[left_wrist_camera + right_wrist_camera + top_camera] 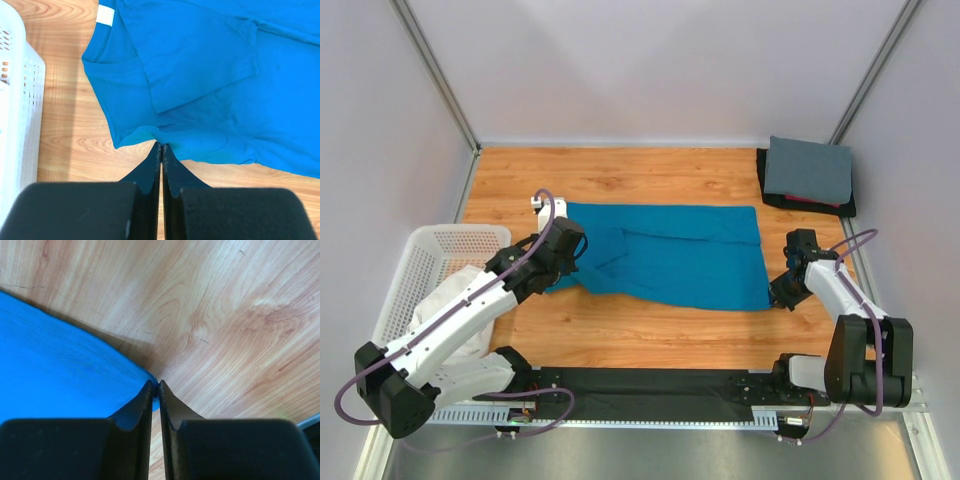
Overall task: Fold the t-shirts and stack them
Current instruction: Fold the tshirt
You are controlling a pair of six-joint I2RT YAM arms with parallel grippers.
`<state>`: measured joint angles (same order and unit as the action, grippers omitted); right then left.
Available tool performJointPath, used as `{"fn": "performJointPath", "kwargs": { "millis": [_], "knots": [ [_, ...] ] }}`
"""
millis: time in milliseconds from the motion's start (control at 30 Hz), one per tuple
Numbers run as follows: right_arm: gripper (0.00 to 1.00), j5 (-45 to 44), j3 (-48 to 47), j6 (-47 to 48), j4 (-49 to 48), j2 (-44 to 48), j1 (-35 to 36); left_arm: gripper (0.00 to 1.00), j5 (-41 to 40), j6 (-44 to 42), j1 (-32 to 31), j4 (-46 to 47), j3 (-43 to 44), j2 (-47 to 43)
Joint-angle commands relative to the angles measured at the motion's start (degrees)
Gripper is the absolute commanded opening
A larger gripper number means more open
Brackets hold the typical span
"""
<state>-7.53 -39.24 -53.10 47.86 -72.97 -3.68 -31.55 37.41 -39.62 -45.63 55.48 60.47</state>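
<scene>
On the wooden table (620,335), 1 teal-blue t-shirt (670,255) lies spread in the middle. Its collar points toward my left, its white neck label (105,14) shows, and 1 sleeve (200,60) is folded in over the body.

Both of my 2 grippers grasp its near edge. My left gripper (161,146) is clenched on the cloth at the collar end, and my right gripper (155,384) is clenched on the near right corner. Each pair of fingers is pressed together with blue fabric between.

At the far right corner sits 1 stack of 3 folded tees, well apart from the spread one. It has a slate-grey t-shirt (808,170) on top, a sliver of a red t-shirt (810,203) beneath and a dark t-shirt (770,195) at the bottom.

At my left stands 1 white mesh basket (420,250) holding 1 white garment (460,278), partly hidden by my left arm.
</scene>
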Motion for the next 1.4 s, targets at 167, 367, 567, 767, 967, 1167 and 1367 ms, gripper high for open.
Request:
{"fn": "performJointPath", "kwargs": {
  "millis": [167, 367, 567, 767, 967, 1167, 1367],
  "knots": [
    [0.00, -0.29, -0.04, 1.16, -1.27, 0.11, -0.18, 0.00, 0.61, 0.30, 0.24, 0.80, 0.24, -0.44],
    [0.00, -0.47, -4.25, 1.95, 0.13, -0.33, -0.18, 0.00, -0.18, -3.74, 0.24, 0.71, 5.32, 3.42],
    [0.00, -0.73, -10.41, 2.30, 1.36, -4.28, -0.18, 0.00, 1.05, -13.66, 1.38, 5.89, 7.97, 7.64],
    [0.01, -1.35, -15.94, 1.16, 3.12, -9.72, -0.27, 0.00, 2.63, -21.40, 4.90, 9.75, 10.87, 11.16],
    [0.00, 0.32, -20.87, -0.25, 3.91, -15.08, -0.36, 0.00, 3.42, -24.31, 6.30, 13.19, 13.60, 14.41],
    [0.00, 0.15, -25.87, 0.01, 5.23, -19.22, -0.36, 0.00, 2.90, -26.24, 8.06, 16.35, 16.14, 17.66],
    [0.01, -0.38, -30.00, 0.98, 6.02, -21.95, -0.53, 0.00, 3.34, -28.09, 9.64, 18.37, 17.47, 19.69]
  ]
}}
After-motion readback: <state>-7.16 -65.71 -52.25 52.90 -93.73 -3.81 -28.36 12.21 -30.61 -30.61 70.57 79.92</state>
